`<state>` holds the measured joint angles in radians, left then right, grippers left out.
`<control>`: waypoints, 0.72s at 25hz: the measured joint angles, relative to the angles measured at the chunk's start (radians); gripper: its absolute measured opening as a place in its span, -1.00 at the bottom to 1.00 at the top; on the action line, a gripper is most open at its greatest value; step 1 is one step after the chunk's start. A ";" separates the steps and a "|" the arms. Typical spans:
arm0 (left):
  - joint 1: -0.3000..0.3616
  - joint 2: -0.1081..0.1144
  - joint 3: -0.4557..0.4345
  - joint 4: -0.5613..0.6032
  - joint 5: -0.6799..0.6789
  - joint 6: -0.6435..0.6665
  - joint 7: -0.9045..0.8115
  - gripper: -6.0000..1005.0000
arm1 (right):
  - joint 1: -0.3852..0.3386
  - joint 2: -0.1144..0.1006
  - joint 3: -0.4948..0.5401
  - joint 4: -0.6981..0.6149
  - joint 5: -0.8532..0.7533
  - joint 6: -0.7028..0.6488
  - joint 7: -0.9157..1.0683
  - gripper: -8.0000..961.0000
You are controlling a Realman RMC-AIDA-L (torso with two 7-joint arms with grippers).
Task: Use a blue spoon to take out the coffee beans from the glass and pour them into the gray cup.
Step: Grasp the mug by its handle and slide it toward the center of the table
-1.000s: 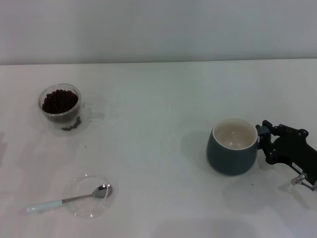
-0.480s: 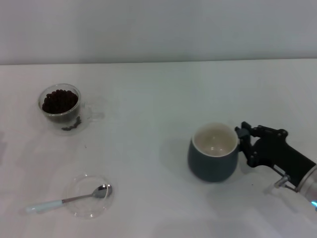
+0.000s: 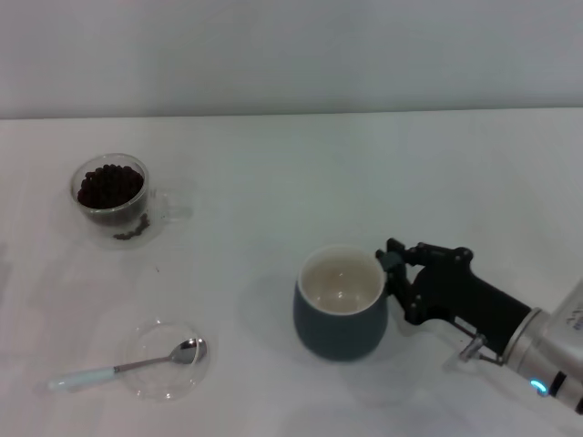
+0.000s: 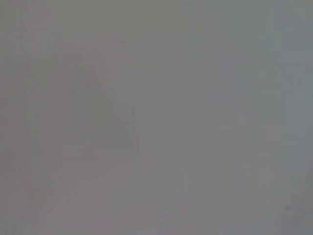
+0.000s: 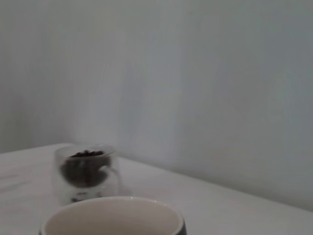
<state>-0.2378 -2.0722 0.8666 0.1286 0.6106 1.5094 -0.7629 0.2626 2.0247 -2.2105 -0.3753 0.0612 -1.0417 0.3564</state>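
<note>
We grip the cup

Our right gripper clamps the empty cup; far beyond it, the glass holds beans on the white table.

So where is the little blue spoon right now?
In the head view the blue spoon lies near the table's front left, its bowl in a shallow glass dish, below the glass.

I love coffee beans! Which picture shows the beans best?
The head view: you look down into the glass and see the coffee beans heaped inside. The right wrist view shows them only side-on, through the glass wall, behind the gray cup. The left wrist view shows none.
</note>
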 joint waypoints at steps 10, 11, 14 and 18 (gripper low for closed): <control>-0.004 -0.001 0.003 -0.001 0.005 0.003 0.010 0.27 | 0.009 0.000 -0.075 -0.029 -0.008 0.011 -0.026 -0.63; -0.004 -0.002 0.003 -0.001 0.006 0.005 0.010 0.27 | 0.010 0.000 -0.080 -0.031 -0.008 0.011 -0.032 -0.63; 0.000 -0.002 0.003 0.000 0.006 0.008 0.010 0.27 | 0.014 0.000 -0.093 -0.036 -0.009 0.011 -0.045 -0.62; 0.004 -0.002 0.002 0.001 0.006 0.009 0.010 0.27 | 0.024 -0.001 -0.102 -0.037 -0.010 0.021 -0.060 -0.62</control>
<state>-0.2340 -2.0739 0.8688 0.1299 0.6171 1.5188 -0.7531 0.2861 2.0236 -2.3124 -0.4118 0.0512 -1.0208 0.2968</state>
